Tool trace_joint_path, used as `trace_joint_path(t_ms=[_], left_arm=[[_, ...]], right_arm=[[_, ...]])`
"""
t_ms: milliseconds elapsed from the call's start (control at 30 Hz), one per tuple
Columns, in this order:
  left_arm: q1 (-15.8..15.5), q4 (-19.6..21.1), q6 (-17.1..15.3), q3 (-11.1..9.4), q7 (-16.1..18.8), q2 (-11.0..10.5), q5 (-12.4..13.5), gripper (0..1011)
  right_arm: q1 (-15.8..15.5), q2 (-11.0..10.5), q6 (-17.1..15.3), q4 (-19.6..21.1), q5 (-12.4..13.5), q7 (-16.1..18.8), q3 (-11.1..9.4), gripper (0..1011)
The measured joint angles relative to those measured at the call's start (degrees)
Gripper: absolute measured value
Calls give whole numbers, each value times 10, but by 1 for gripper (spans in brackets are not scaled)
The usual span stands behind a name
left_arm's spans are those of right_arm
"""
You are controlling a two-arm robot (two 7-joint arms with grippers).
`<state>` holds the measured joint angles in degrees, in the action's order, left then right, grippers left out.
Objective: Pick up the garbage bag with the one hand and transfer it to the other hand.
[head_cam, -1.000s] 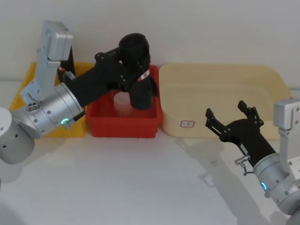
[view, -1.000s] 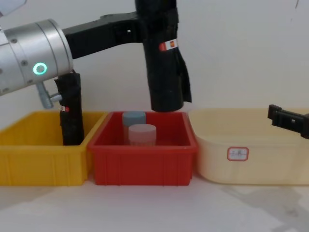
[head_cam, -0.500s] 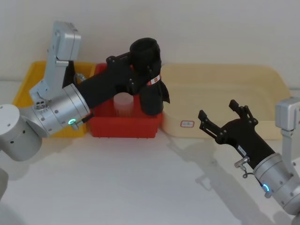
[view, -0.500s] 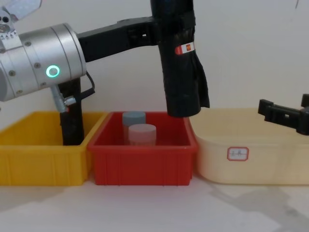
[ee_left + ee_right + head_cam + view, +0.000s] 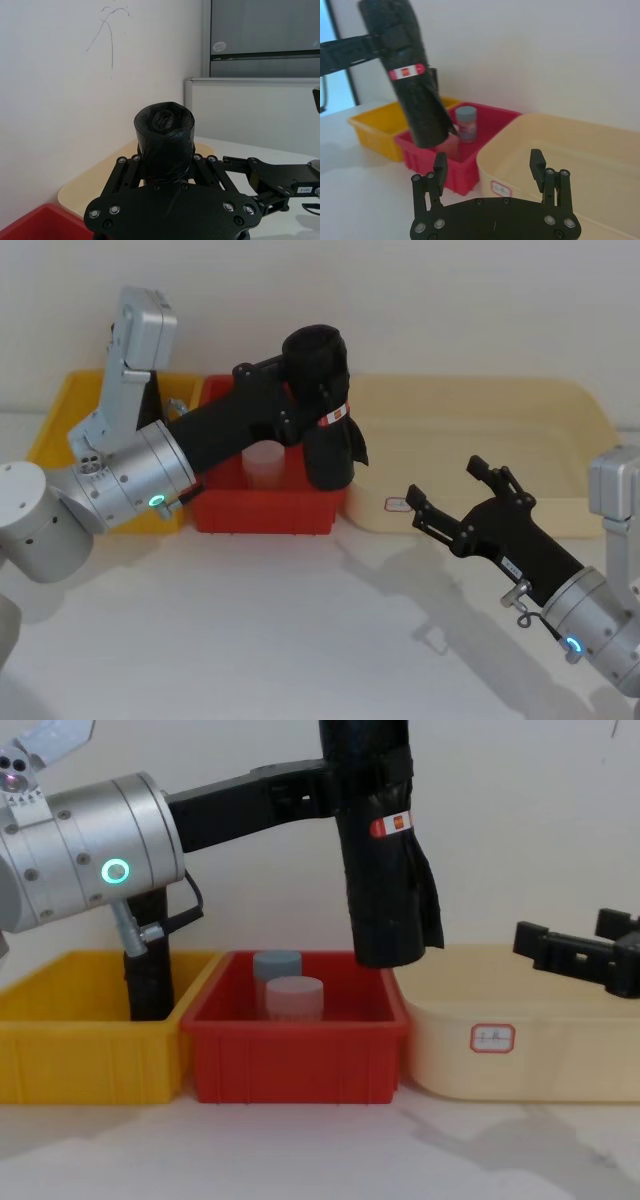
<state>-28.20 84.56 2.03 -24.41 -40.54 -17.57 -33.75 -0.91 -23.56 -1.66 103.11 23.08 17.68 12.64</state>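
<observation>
The garbage bag [image 5: 326,430], a tall black crinkly roll with a red-and-white sticker, hangs upright over the right end of the red bin [image 5: 262,511]. My left gripper [image 5: 298,392], on the wrist with the green light, is shut on the roll's upper part. From the chest the garbage bag [image 5: 385,870] hangs with its lower end just above the bin rims. My right gripper [image 5: 447,483] stands open to the right of the roll, clear of it, in front of the cream bin [image 5: 480,420]. Its wrist view shows the open right gripper [image 5: 488,161] facing the garbage bag [image 5: 410,85].
A yellow bin [image 5: 70,1040] at the left holds another upright black roll [image 5: 148,970]. In the red bin [image 5: 295,1070] stand a pink-capped jar [image 5: 293,997] and a blue-capped jar [image 5: 277,963]. Bare white table lies in front of the bins.
My left arm has carried the garbage bag a little to the right, toward the red bin's right end. The open right gripper has come leftward toward the roll.
</observation>
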Motion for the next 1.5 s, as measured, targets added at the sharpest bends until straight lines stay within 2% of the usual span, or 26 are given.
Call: trace_joint_path(t_ms=[333, 400, 600, 933, 1500], left_arm=[[-2, -2, -1, -2, -3, 0, -3, 380], [-2, -2, -1, -2, -3, 0, -3, 380], [-2, -3, -1, -2, -4, 0, -3, 380], [-3, -3, -1, -3, -4, 0, -4, 380], [-3, -4, -1, -3, -4, 0, -4, 380]], right_arm=[[23, -19, 16, -17, 20, 64, 12, 1000], [36, -23, 23, -28, 24, 84, 19, 1000], [69, -25, 33, -56, 28, 113, 31, 1000], [116, -19, 42, -98, 27, 135, 51, 1000], [154, -5, 52, -135, 22, 157, 90, 1000]])
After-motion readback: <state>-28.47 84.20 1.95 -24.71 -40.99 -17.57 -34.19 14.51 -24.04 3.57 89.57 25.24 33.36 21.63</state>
